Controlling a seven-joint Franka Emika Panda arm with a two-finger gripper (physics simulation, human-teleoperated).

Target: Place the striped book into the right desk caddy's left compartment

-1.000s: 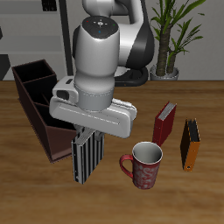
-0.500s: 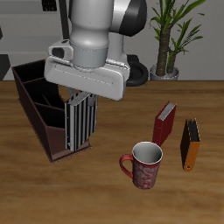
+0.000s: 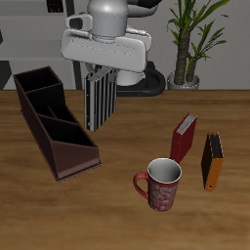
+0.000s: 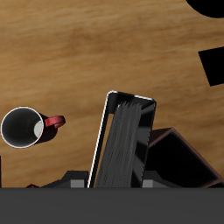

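Note:
The striped book (image 3: 101,99), black and pale grey, hangs upright above the table with my gripper (image 3: 102,72) shut on its top edge. It floats just beside the back half of the desk caddy (image 3: 51,123), a long dark brown box with partitions, whose compartments show nothing inside. In the wrist view the striped book (image 4: 125,142) fills the middle between the fingers, and a corner of the desk caddy (image 4: 179,156) shows beside it.
A red patterned mug (image 3: 161,184) stands near the table's front edge. Farther along are an upright red book (image 3: 184,138) and an orange-and-black book (image 3: 212,161). A potted plant (image 3: 188,39) stands behind the table.
The arm has carried the striped book up and toward the table's back, from in front of the caddy's near end to beside its back half.

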